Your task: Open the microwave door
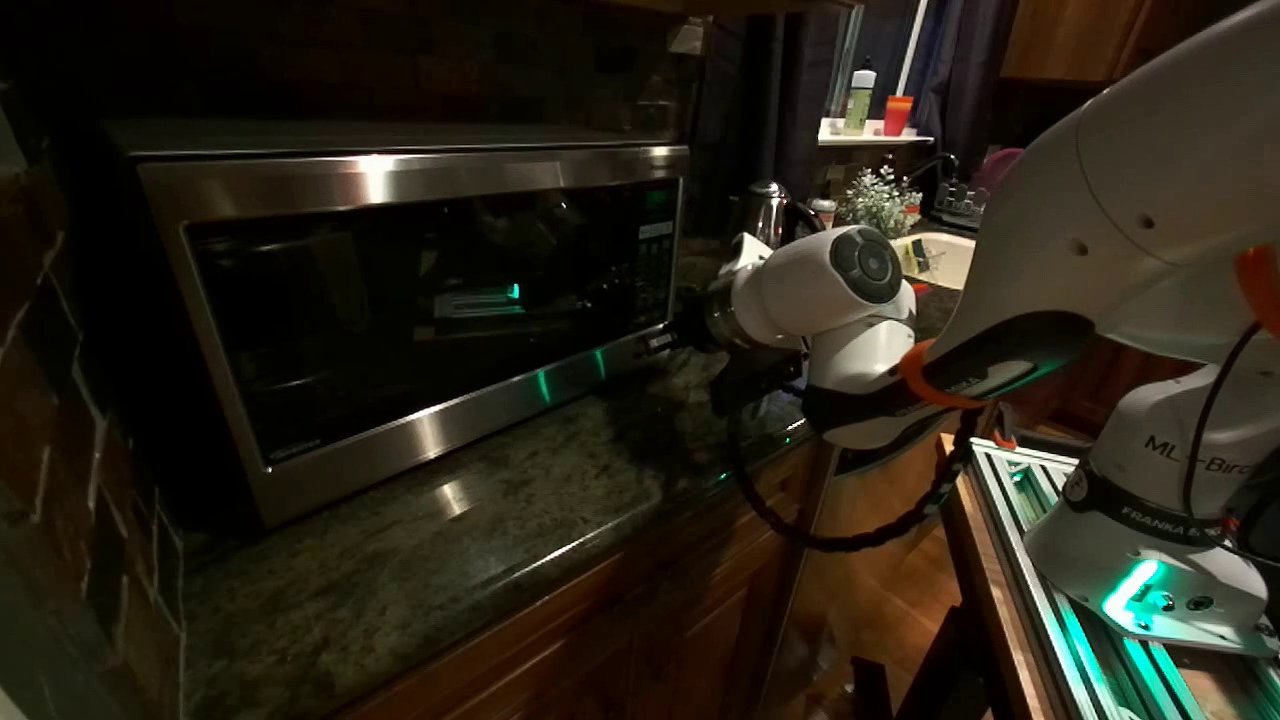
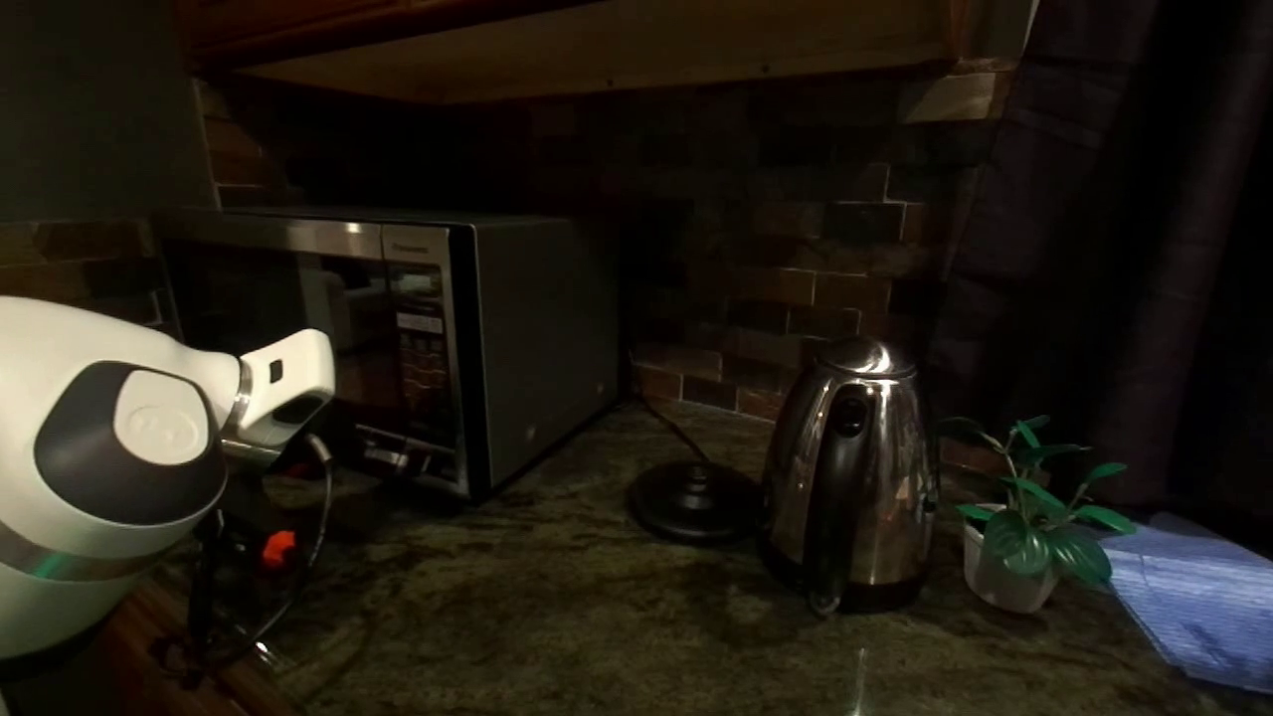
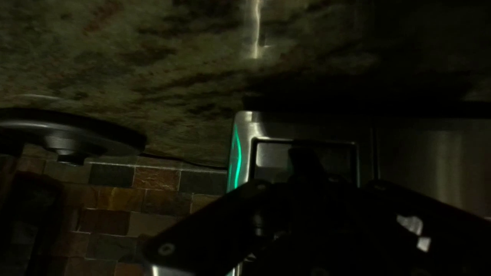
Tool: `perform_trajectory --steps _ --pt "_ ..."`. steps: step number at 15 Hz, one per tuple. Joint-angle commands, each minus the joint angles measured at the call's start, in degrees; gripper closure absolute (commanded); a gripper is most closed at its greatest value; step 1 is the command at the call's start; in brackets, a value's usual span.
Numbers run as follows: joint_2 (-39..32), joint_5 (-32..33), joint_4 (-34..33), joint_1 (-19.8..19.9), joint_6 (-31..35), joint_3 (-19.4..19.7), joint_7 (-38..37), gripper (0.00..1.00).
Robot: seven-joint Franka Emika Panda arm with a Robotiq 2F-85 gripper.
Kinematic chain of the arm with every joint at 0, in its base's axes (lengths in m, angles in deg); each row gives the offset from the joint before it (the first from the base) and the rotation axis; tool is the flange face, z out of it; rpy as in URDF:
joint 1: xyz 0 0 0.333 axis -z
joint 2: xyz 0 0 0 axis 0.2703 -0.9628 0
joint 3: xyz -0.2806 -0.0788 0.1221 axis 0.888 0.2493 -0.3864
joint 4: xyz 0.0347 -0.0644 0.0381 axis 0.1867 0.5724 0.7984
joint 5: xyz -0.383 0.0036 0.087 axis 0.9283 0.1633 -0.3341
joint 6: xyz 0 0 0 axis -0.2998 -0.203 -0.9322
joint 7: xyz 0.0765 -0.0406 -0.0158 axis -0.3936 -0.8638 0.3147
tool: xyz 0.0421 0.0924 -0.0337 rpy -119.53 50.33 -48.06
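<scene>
The microwave door (image 1: 380, 310), dark glass in a brushed steel frame, lies flush with the microwave's front in an exterior view. Its glass (image 2: 249, 273) is partly covered by the arm from another angle. At the lower right corner of the front is my gripper (image 1: 658, 343), its fingers together and nothing seen between them. In the wrist view, which is upside down, the dark gripper (image 3: 305, 159) covers part of a rectangular button (image 3: 270, 153) below the control panel. A seam separates that panel from the door's steel edge (image 3: 425, 153). Whether the fingertips touch the button, I cannot tell.
Beside the microwave (image 2: 557, 338) are a round black kettle base (image 2: 696, 502) and a steel kettle (image 2: 885, 477). A potted plant (image 2: 1034, 547) and a blue cloth (image 2: 1193, 597) lie further along. The granite counter (image 1: 480, 540) runs in front, with a cabinet (image 2: 646, 45) overhead.
</scene>
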Motion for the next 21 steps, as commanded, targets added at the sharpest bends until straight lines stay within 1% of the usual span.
perform_trajectory --steps 1,5,7,10,14,17,19,21 --pt "5.1 -3.3 -4.3 7.2 5.2 -2.1 2.0 1.00" --pt "6.5 -5.3 -4.8 9.1 8.8 -3.4 1.8 1.00" --pt "7.0 -5.8 -5.0 9.9 9.7 -3.9 1.9 1.00" --pt "7.8 -5.9 -6.2 12.4 10.4 -5.6 1.8 1.00" --pt "8.6 -7.0 -6.7 13.6 11.6 -6.8 1.6 1.00" --pt "5.5 -5.7 -5.0 11.4 7.8 -6.2 3.2 1.00" --pt "3.0 -5.1 -3.1 8.7 6.2 -4.8 5.0 1.00" --pt "-0.2 -4.1 -1.2 5.5 2.6 -3.0 7.7 1.00"
